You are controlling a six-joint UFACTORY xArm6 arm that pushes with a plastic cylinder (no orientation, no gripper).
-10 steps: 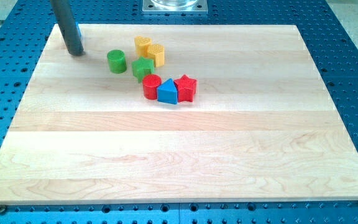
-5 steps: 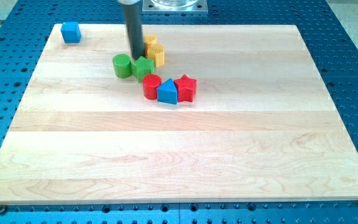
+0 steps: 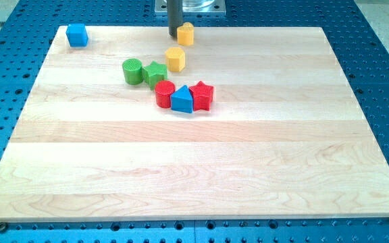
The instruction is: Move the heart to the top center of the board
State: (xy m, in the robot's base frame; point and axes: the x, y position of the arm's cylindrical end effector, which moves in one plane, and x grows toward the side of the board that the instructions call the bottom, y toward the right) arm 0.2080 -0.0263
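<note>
The yellow heart (image 3: 186,33) sits at the board's top edge, near the top centre. My tip (image 3: 174,36) stands just left of it, touching or almost touching its left side. The yellow hexagon (image 3: 175,59) lies apart, a little below the heart. Below and left of that are the green cylinder (image 3: 132,71) and the green star (image 3: 155,72), side by side.
A red cylinder (image 3: 165,93), a blue triangle (image 3: 182,100) and a red star (image 3: 202,95) are packed together below the green star. A blue cube (image 3: 77,34) sits in the top left corner. The wooden board (image 3: 201,169) lies on a blue perforated table.
My tip went from the top left corner past the green and yellow blocks to the top centre. The yellow heart moved up and right to the top edge, away from the hexagon.
</note>
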